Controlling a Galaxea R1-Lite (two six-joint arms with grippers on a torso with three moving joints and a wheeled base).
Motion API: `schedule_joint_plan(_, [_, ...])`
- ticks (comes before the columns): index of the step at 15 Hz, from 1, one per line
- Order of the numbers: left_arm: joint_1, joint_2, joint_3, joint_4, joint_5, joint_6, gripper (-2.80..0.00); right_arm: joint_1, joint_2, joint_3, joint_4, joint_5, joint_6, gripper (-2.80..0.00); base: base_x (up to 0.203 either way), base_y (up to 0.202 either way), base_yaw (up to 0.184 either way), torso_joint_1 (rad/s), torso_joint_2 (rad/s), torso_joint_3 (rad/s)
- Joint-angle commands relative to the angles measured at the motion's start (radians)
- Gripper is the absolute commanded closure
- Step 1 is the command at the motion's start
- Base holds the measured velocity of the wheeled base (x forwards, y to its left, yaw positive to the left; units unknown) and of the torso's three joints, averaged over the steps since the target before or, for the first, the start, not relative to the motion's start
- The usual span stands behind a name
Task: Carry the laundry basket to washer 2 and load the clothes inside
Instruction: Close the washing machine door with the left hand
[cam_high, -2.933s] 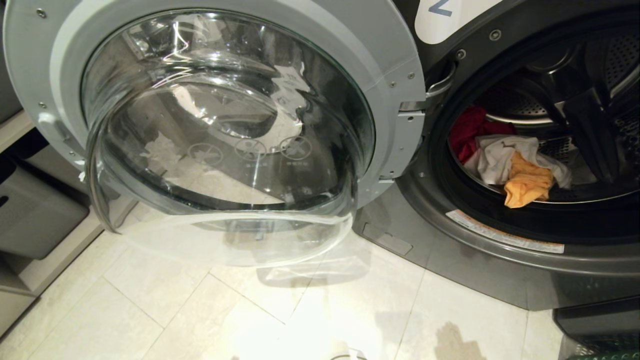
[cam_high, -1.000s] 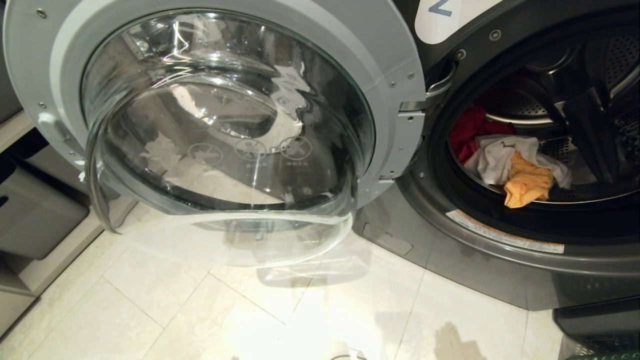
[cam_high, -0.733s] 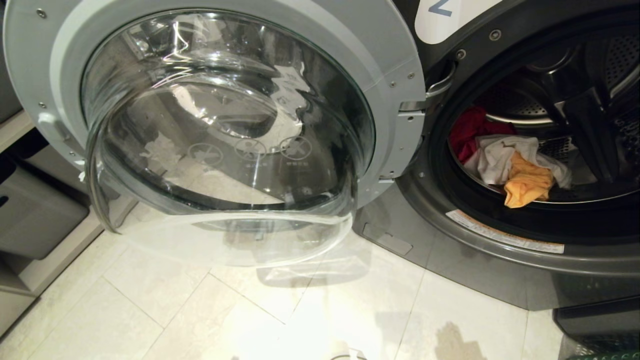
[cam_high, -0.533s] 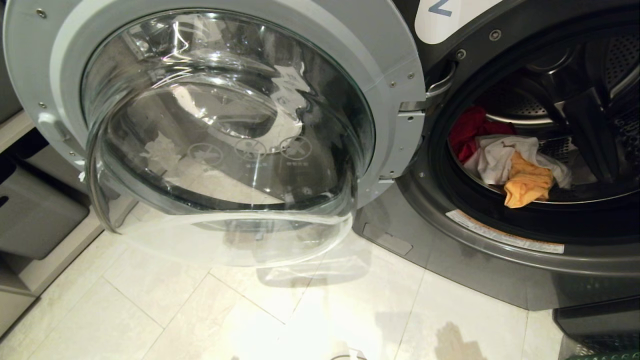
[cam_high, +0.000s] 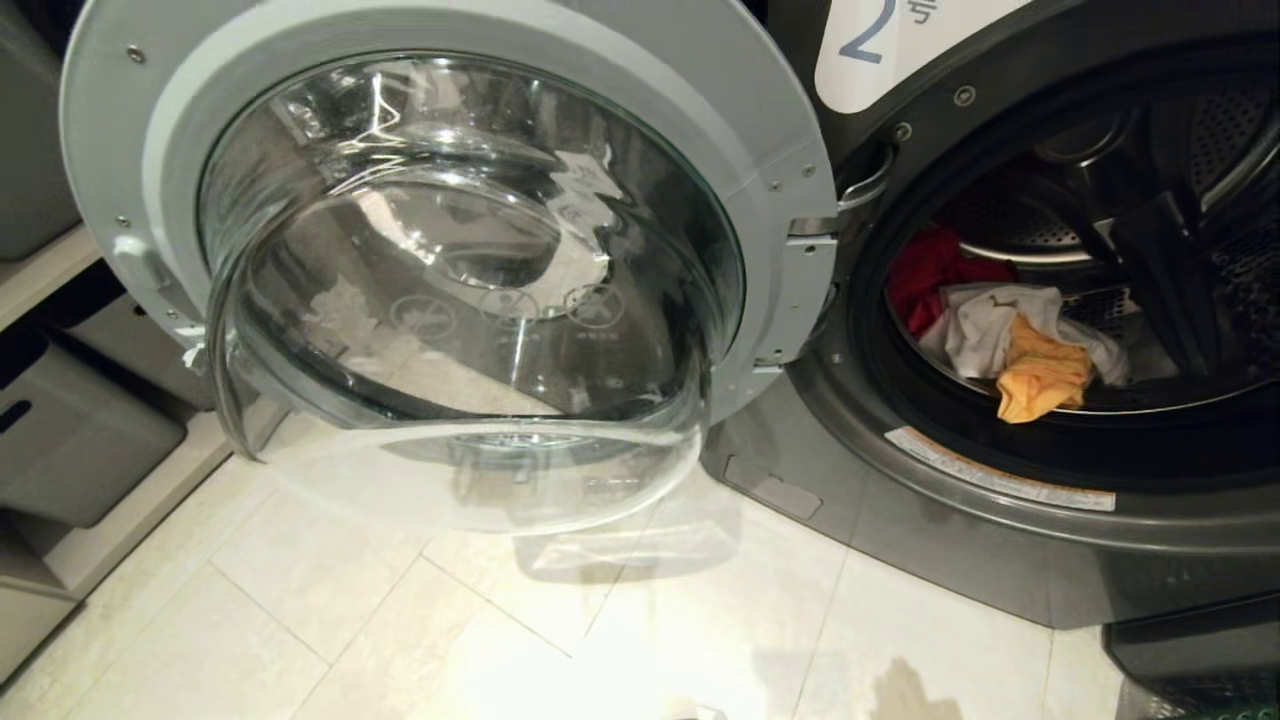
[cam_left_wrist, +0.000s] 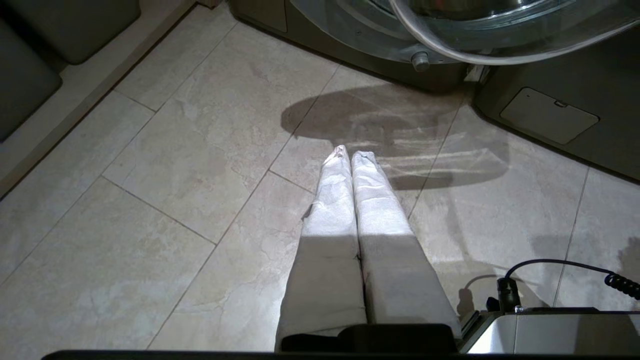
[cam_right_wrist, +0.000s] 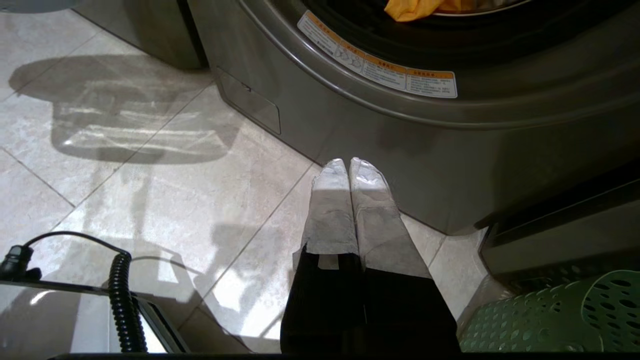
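Observation:
Washer 2 (cam_high: 960, 520), dark grey with a white label bearing a blue "2" (cam_high: 870, 40), stands open on the right. Its round glass door (cam_high: 470, 270) is swung out to the left. Inside the drum lie the clothes (cam_high: 1010, 335): a red piece at the back, a white one in the middle, a yellow-orange one (cam_high: 1040, 380) in front. The yellow-orange one (cam_right_wrist: 420, 7) also shows in the right wrist view. The green laundry basket (cam_right_wrist: 555, 320) sits on the floor at the right. My left gripper (cam_left_wrist: 350, 156) and right gripper (cam_right_wrist: 349, 165) hang low over the floor, both shut and empty.
Pale floor tiles (cam_high: 330, 600) spread in front of the washer. Grey bins on a low shelf (cam_high: 70, 440) line the left side. A dark panel (cam_high: 1190, 640) stands low at the right, beside the washer. A coiled cable (cam_right_wrist: 120, 300) runs near my right arm.
The whole head view has shifted: door and washer now sit slightly lower and the "2" label shows more fully. The clothes lie as before.

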Motion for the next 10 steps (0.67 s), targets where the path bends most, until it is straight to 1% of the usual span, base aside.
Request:
schedule_joint_plan(1, [0.0,0.0,0.0,-0.001,0.0,-0.003,0.0,0.001,0.002,0.0,0.0,0.001,-0.001,0.0,0.0,0.0,0.0,-0.001,0.0,0.192])
schedule_joint_plan(4, [0.0,0.0,0.001,0.005,0.001,0.002,0.0,0.002,0.002,0.0,-0.001,0.001,0.002,0.0,0.0,0.0,0.0,0.004,0.0,0.198])
schedule_joint_plan(5, [0.0,0.0,0.001,0.005,0.003,0.014,0.0,0.0,0.002,0.0,0.0,0.001,0.002,0.0,0.0,0.0,0.0,-0.001,0.01,0.215])
schedule_joint_plan(7, [0.0,0.0,0.001,0.005,-0.008,0.079,0.0,0.0,0.002,0.0,0.001,-0.006,0.012,0.0,0.0,0.0,0.0,0.002,0.0,0.197])
schedule_joint_plan(10, [0.0,0.0,0.001,0.005,-0.011,0.08,0.0,0.0,0.002,0.0,-0.001,-0.008,0.022,0.0,0.0,0.0,0.0,0.004,0.0,0.201])
